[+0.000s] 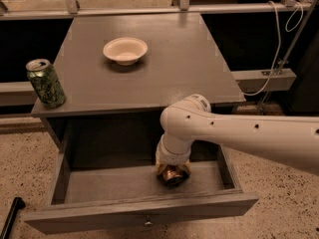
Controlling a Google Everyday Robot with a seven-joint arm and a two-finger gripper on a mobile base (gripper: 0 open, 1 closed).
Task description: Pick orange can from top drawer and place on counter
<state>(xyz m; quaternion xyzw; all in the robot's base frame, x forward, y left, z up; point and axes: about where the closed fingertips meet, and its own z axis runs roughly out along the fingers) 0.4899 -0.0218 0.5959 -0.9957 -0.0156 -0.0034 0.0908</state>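
Camera view. Looks down on a boxy grey cabinet with the top drawer [139, 212] pulled open toward 6 o'clock, a small round knob [147, 222] at the middle of its front panel.

Shows the white arm [239, 136] coming in from 3 o'clock, bending at a rounded joint just below the front edge of the counter [169, 78] and dropping straight down into the drawer.

Places the gripper [172, 170] low inside the drawer, a little right of its middle and close to the drawer floor, mostly covered by the wrist above it. Cannot tell whether clamped on anything or slack.

Finds the orange can [173, 177] right under the wrist, at the gripper: a coppery-brown glint inside the drawer, at about 6 o'clock from the middle of the frame. Cannot tell whether gripped or merely beside the gripper. Not on the counter.

Carries two things on the counter: a shallow white bowl [125, 50] toward 11 o'clock, upright, and a green can [46, 82] with a silver top at 9 o'clock, standing at the left front corner. Sets these two well apart from each other and from the arm.

Includes a black bar [10, 215] on the speckled floor at 7 o'clock, beside the drawer's left end, and a white cable [279, 39] hanging at 2 o'clock, beyond the cabinet.
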